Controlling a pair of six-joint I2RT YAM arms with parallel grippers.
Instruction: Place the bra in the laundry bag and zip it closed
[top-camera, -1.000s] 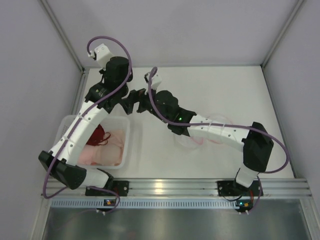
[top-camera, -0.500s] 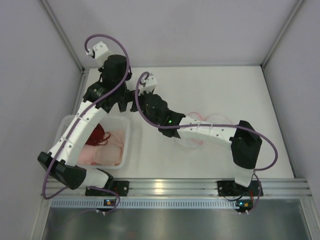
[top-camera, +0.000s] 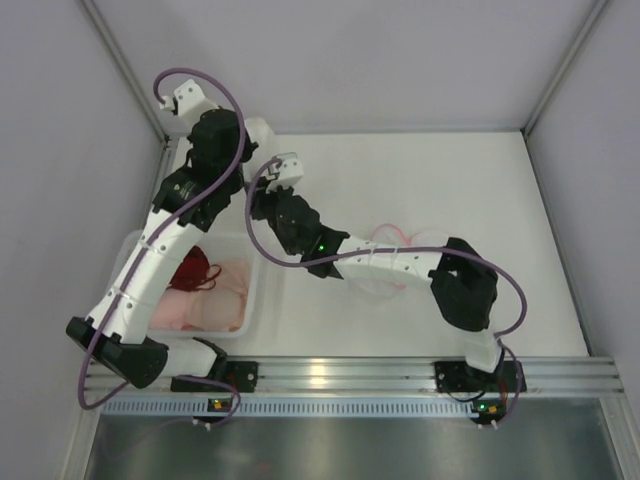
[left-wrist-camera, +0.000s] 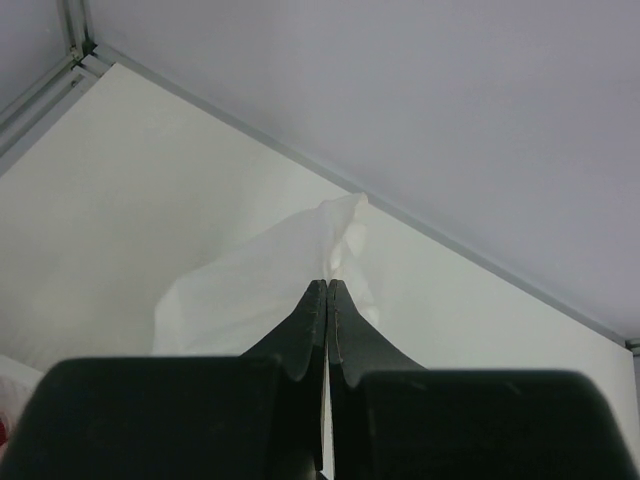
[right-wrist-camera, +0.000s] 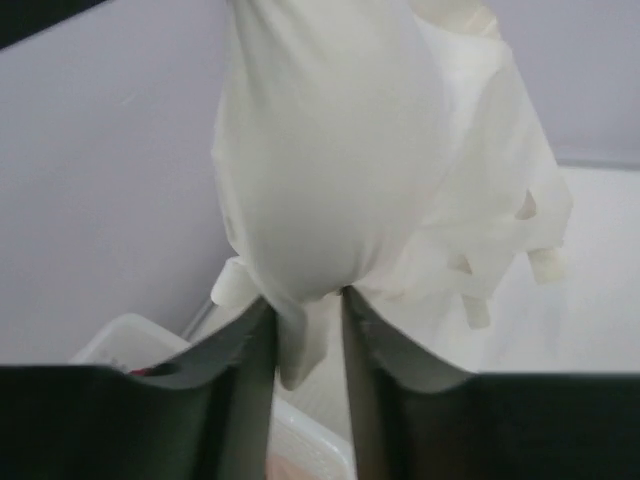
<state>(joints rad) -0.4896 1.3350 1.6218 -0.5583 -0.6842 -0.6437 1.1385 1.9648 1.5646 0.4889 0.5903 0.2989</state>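
Note:
The whitish bra (right-wrist-camera: 330, 170) hangs in the air at the back left of the table, small in the top view (top-camera: 257, 129). My left gripper (left-wrist-camera: 328, 283) is shut on its upper edge, and white cloth (left-wrist-camera: 260, 290) spreads out past the tips. From below, my right gripper (right-wrist-camera: 308, 295) has its jaws narrowed onto the bottom of a cup, both fingertips touching fabric. Overhead, the left gripper (top-camera: 240, 140) and right gripper (top-camera: 262, 188) are close together. The laundry bag (top-camera: 388, 283), white mesh with a pink rim, lies flat under the right forearm, partly hidden.
A white plastic basket (top-camera: 256, 292) stands at the near left, holding a dark red bra (top-camera: 195, 270) and pale pink garments (top-camera: 205, 308). Its corner shows in the right wrist view (right-wrist-camera: 120, 345). Grey walls enclose the table on the left, back and right.
The right arm swung left to the hanging bra, and its jaws went from wide open to narrowed on the cloth. The left arm rose a little, still gripping.

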